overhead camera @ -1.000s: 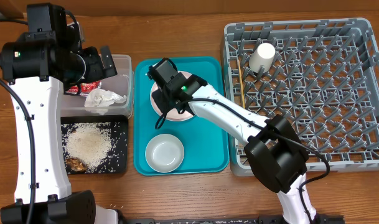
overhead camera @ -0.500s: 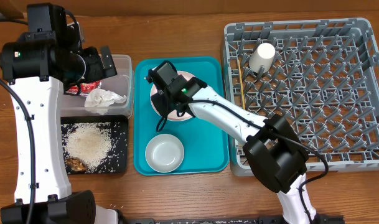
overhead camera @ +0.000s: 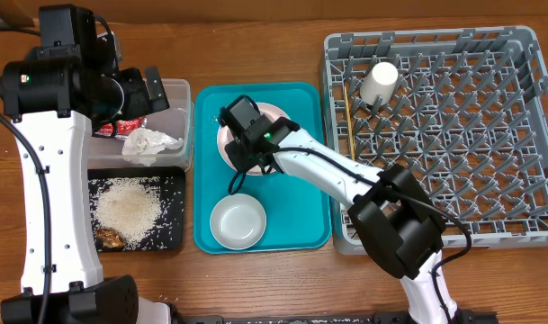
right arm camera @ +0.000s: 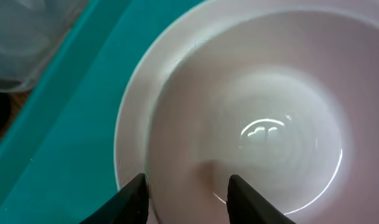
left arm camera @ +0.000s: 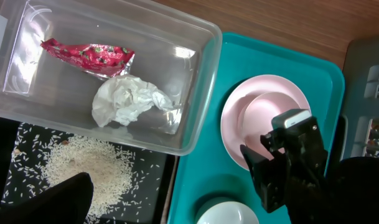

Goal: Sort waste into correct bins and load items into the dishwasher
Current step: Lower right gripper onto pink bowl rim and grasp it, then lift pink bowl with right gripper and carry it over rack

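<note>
Across the counter [overhead camera: 256, 283], right gripper [right arm camera: 186, 200] jaws sat part-open astride the rim of the pinkish bowl [right arm camera: 264, 118] on the teal tray [overhead camera: 300, 216]; left of that tray, left gripper [overhead camera: 144, 94] jaws gaped empty.

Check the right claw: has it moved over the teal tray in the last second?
Yes. The right claw has slid away from the teal tray's far edge, toward the small white bowl.

A teal serving tray [overhead camera: 300, 225] sits at the centre of the frame on a brown wooden desk [overhead camera: 256, 45].
</note>
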Tool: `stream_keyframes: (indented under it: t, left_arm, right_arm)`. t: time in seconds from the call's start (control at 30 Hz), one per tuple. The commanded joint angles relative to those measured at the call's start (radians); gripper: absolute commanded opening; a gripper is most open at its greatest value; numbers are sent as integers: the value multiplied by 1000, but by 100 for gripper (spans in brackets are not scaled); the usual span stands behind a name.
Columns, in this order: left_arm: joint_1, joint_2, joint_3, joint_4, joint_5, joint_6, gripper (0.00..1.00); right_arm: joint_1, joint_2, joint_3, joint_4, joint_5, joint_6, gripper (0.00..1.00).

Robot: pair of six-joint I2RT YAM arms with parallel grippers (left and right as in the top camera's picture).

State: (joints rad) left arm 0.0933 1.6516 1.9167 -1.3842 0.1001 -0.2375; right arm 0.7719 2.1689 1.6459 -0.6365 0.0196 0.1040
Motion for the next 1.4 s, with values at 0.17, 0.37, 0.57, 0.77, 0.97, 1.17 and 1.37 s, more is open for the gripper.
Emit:
stream_keyframes:
  t: [0.17,0.37,0.57,0.77,0.97,1.17,1.37]
  left_arm:
    - [-2,7,1,0,-7,-13,100]
    - [-2,7,1,0,-7,-13,100]
    - [-2,7,1,0,-7,-13,100]
    - [-2,7,1,0,-7,-13,100]
    - [-2,7,1,0,-7,-13,100]
    - [-2,7,1,0,-7,-13,100]
    - [-2,7,1,0,-7,-13,100]
  right_arm:
    - [-2,1,-18,28,13,-4,43]
    - [-2,1,-15,30,13,-4,42]
    - [-2,1,-15,23,13,-4,38]
    - [-2,0,-14,27,14,-4,26]
    - [-2,-2,9,27,17,-4,6]
    - [-2,-16,74,-43,4,-3,4]
    - [-2,-92,140,-135,-60,0,4]
